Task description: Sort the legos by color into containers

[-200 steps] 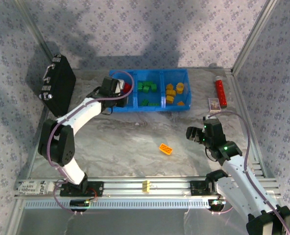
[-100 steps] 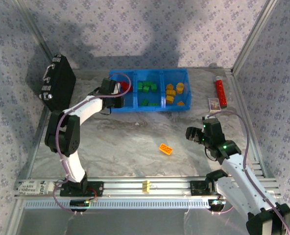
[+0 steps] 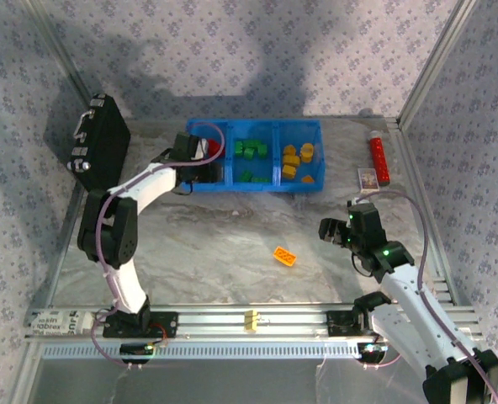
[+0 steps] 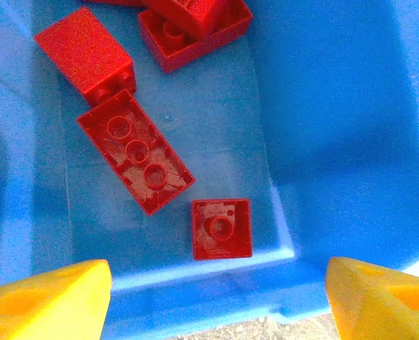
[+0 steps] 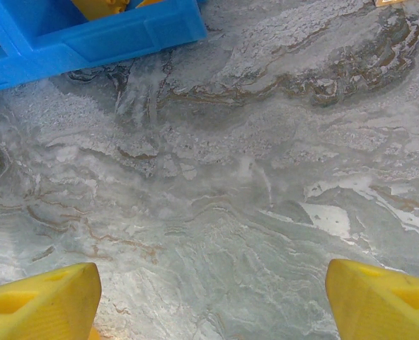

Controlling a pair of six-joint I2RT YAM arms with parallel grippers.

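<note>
Left gripper [image 4: 209, 304] open over the red end of the blue bin [image 3: 266, 187]; right gripper [image 5: 209, 301] open above the table [image 3: 215, 244].

From my left wrist I see my two yellow fingertips [image 4: 47, 297] standing wide apart with nothing between them, just above the bin's near wall. Below them, red bricks [image 4: 135, 161] lie on the floor of the left compartment: a long one upside down, and a small square brick [image 4: 221, 228] near the corner. Green bricks [image 3: 251, 150] sit in the middle compartment and yellow bricks [image 3: 298, 158] in the right one. One orange brick [image 3: 285, 256] lies loose on the table, well apart from the bin and to the left of my right gripper. That gripper's fingers are spread too and hold nothing.
</note>
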